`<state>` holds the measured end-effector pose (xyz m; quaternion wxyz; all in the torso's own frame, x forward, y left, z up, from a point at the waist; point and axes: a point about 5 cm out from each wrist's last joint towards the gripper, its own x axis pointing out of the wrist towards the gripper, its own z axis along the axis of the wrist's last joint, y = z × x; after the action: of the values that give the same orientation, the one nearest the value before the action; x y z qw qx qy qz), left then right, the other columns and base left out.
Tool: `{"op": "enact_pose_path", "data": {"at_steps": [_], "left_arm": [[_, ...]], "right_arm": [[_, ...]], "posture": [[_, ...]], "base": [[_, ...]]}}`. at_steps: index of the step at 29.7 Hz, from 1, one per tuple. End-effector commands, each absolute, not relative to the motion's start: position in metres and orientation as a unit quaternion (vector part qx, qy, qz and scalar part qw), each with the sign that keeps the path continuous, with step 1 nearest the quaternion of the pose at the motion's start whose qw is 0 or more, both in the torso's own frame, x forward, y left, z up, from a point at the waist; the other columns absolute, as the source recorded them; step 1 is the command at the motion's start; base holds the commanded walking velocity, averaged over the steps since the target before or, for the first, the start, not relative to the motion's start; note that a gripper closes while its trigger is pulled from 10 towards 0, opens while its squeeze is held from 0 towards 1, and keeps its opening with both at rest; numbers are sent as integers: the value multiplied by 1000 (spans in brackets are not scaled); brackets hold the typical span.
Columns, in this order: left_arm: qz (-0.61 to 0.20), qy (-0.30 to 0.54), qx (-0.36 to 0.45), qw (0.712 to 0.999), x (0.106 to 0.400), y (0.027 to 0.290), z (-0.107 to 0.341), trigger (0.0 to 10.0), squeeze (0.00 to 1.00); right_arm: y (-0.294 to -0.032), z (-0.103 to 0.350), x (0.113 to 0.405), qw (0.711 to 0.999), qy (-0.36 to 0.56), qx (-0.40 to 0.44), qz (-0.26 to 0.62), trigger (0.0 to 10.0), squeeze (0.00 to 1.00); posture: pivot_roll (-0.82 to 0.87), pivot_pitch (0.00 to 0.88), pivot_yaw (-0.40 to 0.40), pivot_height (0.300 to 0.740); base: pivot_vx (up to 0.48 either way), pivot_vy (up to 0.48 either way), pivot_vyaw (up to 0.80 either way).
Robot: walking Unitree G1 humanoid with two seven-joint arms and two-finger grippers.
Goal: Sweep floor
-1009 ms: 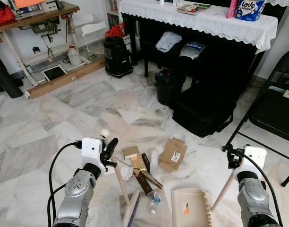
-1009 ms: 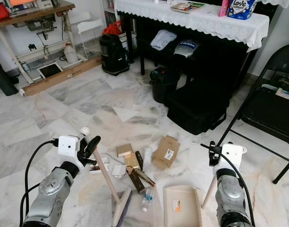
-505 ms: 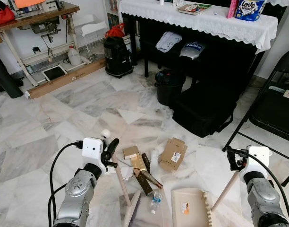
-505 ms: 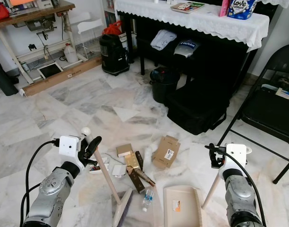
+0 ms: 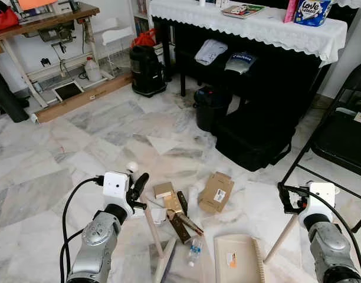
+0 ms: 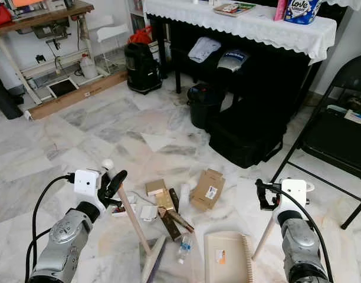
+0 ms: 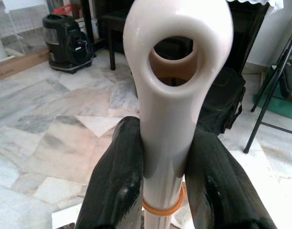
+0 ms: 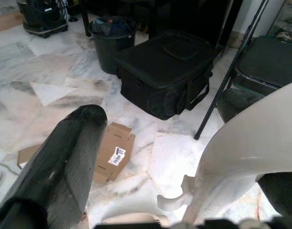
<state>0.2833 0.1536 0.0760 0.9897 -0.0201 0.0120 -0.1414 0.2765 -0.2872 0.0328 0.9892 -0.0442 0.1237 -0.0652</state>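
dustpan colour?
Beige dustpan, small orange label; clearest in the left eye view.

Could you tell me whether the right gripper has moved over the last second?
Yes. The right gripper, holding the dustpan handle, has drifted slightly to the robot's right and down, toward the folding chair; the dustpan stayed put.

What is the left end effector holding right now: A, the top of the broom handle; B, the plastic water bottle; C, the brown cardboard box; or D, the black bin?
A: in the left wrist view the left end effector has both black fingers pressed against the broom handle, just below its hanging loop.
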Motion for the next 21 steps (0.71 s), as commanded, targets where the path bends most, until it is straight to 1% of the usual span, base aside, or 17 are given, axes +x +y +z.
{"op": "enact_pose_path", "data": {"at_steps": [1, 2, 12, 16, 20, 21], "left_arm": [[-143, 8, -8, 990, 286, 155, 79, 10000, 0], [-143, 8, -8, 990, 286, 155, 79, 10000, 0], [-143, 8, -6, 990, 286, 155, 80, 10000, 0], [-143, 8, -5, 990, 286, 155, 80, 10000, 0], [-144, 8, -4, 990, 286, 155, 80, 10000, 0], [-143, 8, -4, 990, 286, 155, 79, 10000, 0]], "right_arm": [[-290, 32, 274, 988, 132, -49, -65, 10000, 0], [-290, 32, 274, 988, 132, -49, -65, 10000, 0], [-287, 30, 275, 988, 134, -49, -59, 10000, 0], [-285, 30, 275, 988, 135, -49, -56, 10000, 0], [-284, 29, 275, 988, 136, -48, -54, 10000, 0], [-284, 29, 275, 988, 136, -48, -53, 10000, 0]], "posture": [[90, 0, 43, 740], [90, 0, 43, 740], [90, 0, 42, 740], [91, 0, 42, 740], [90, 0, 42, 740], [90, 0, 42, 740]], "base": [[0, -412, 0], [0, -412, 0], [0, 0, 0], [0, -304, 0], [0, 0, 0], [0, -255, 0]]}}
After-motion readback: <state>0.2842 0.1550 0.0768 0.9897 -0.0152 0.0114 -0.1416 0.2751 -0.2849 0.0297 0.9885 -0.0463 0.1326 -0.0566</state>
